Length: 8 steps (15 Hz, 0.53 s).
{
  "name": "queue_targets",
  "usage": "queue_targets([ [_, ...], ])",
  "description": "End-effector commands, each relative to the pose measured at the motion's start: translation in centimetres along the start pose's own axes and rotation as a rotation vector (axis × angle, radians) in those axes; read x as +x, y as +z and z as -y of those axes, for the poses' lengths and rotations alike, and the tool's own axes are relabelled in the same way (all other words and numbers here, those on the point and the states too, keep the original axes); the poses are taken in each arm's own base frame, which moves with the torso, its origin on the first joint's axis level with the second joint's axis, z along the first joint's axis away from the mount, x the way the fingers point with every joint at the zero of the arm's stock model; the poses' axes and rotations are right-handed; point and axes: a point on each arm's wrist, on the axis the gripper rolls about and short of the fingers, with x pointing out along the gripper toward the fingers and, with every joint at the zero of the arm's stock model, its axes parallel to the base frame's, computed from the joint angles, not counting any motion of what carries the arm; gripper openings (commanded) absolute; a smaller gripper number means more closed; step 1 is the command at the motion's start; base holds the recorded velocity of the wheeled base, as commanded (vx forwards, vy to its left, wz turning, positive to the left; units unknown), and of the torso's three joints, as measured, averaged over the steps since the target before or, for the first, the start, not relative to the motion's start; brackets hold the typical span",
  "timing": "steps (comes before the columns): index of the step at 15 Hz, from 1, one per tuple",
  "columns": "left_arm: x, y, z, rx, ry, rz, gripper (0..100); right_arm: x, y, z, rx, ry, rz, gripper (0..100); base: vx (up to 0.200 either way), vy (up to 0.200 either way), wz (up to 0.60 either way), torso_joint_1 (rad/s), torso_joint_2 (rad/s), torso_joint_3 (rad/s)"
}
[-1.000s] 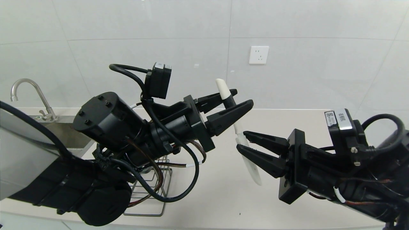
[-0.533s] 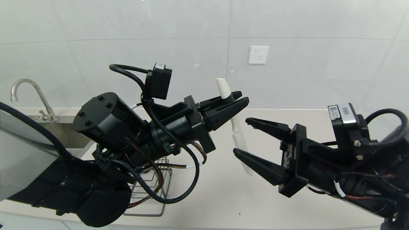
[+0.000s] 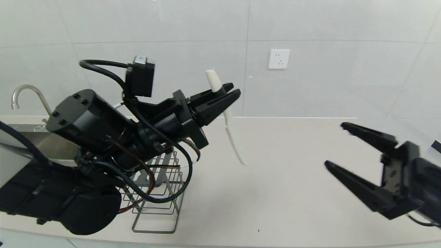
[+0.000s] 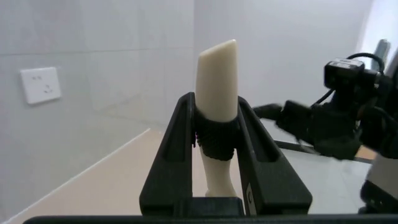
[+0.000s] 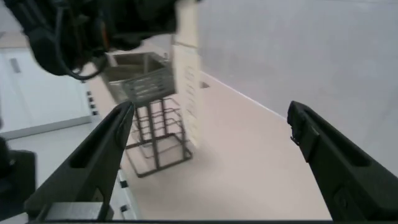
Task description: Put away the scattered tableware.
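Observation:
A white knife (image 3: pixel 230 127) with a cream handle and serrated blade hangs blade-down above the counter. My left gripper (image 3: pixel 223 93) is shut on its handle, well above the wire rack (image 3: pixel 162 203). In the left wrist view the cream handle (image 4: pixel 217 81) sticks up between the gripper's two black fingers. My right gripper (image 3: pixel 339 145) stands open at the right, apart from the knife, with nothing between its fingers. In the right wrist view the right gripper (image 5: pixel 211 137) frames the knife (image 5: pixel 188 74) and the wire rack (image 5: pixel 152 118) farther off.
A beige counter (image 3: pixel 293 193) runs along a tiled wall with a socket (image 3: pixel 279 59). A sink with a curved tap (image 3: pixel 27 96) lies at the far left behind the rack.
The right gripper let go of the knife blade, opened wide and drew back to the right. The left gripper closed on the handle and carried the knife up and to the left.

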Motion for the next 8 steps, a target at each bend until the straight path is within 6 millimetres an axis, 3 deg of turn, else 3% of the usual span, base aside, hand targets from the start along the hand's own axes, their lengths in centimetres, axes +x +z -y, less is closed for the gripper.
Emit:
queue_targets([
  [1,-1.8,2.9,-0.6,0.064,0.050,0.048,0,-7.7,4.0,-0.9,-0.181,-0.231,0.185,100,0.000,0.000,0.00,0.000,0.00,0.000],
  [2,-2.2,3.5,-0.8,0.075,0.068,0.049,0,-9.2,4.7,-2.0,-0.205,-0.249,0.218,0,0.000,0.000,0.00,0.000,0.00,0.000],
  [6,-3.0,5.7,0.1,0.117,0.072,0.076,0,-15.6,3.2,-7.5,-0.234,-0.357,0.185,0,0.000,0.000,0.00,0.000,0.00,0.000],
  [7,-3.1,5.8,0.1,0.121,0.073,0.077,0,-15.9,3.2,-7.8,-0.239,-0.362,0.188,0,0.000,0.000,0.00,0.000,0.00,0.000],
  [8,-3.4,6.8,0.6,0.149,0.077,0.071,0,-17.6,2.8,-9.8,-0.252,-0.402,0.176,0,0.000,0.000,0.00,0.000,0.00,0.000],
])
